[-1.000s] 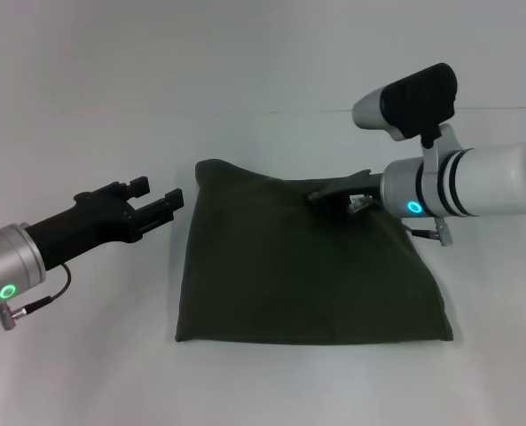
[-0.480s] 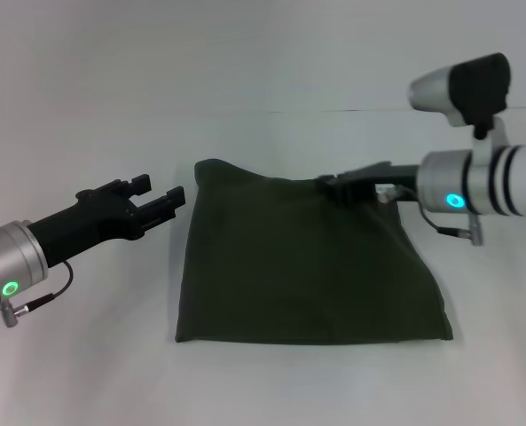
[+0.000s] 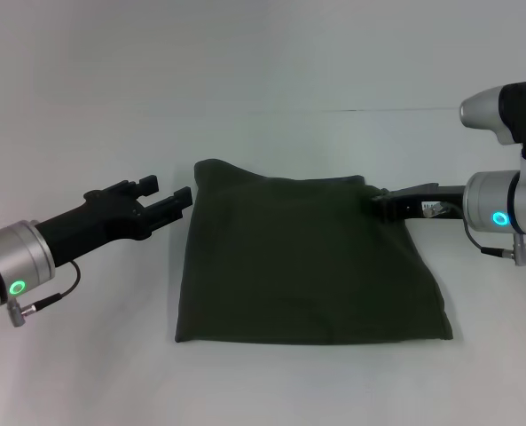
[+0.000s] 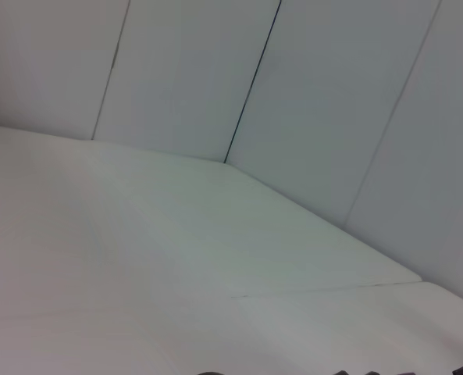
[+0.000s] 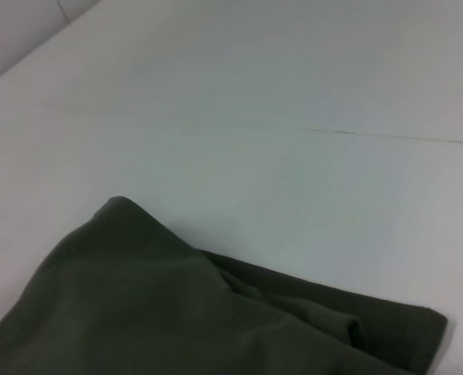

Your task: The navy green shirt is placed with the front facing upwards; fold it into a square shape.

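white tabletop (image 3: 85,373) all round, and the navy green shirt (image 3: 307,262) sat mid-table, already a rough squarish bundle, near edge straight. at its left edge the left gripper (image 3: 169,201) hovered, jaws apart, clear of the cloth. farther back, the right gripper (image 3: 382,206) sat at the far right corner; jaws impossible to judge. folding looked nearly finished, with only the left arm sitting off the cloth.

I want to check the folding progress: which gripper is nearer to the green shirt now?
Right. The right gripper sits at the far right corner of the navy green shirt, apparently touching its edge. The left gripper hovers just off the far left corner, with a small gap.
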Controlling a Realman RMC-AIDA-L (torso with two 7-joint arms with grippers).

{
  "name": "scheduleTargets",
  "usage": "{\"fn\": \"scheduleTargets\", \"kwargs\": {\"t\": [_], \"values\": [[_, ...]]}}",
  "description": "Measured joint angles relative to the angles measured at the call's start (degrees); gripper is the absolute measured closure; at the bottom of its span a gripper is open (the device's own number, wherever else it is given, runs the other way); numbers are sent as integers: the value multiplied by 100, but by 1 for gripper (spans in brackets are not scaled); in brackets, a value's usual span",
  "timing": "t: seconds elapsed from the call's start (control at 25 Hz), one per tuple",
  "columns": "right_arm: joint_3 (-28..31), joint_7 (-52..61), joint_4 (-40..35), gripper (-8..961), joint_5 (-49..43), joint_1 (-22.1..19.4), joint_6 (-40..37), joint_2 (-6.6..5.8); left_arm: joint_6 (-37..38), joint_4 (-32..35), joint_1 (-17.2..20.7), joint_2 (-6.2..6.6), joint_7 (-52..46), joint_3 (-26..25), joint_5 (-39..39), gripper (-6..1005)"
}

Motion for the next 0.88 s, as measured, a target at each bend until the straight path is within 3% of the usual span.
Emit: {"fn": "scheduleTargets", "kwargs": {"t": [0.2,0.52,0.64,0.88], "values": [[16,-33,-215,955,-176,12,103,119,0,-11,-27,0,-36,8,0,304],[360,-110,-1119,921,-145,-333,-44,270,-260,-56,-173,14,-444,-17,0,300],[767,-110,-1184,889,-144,-350,-436,257,-456,-73,-267,16,-718,9,19,299],[1445,-117,-1338,792,-142,-372,-1627,108,-887,-302,-497,44,-1188,110,64,296]]}}
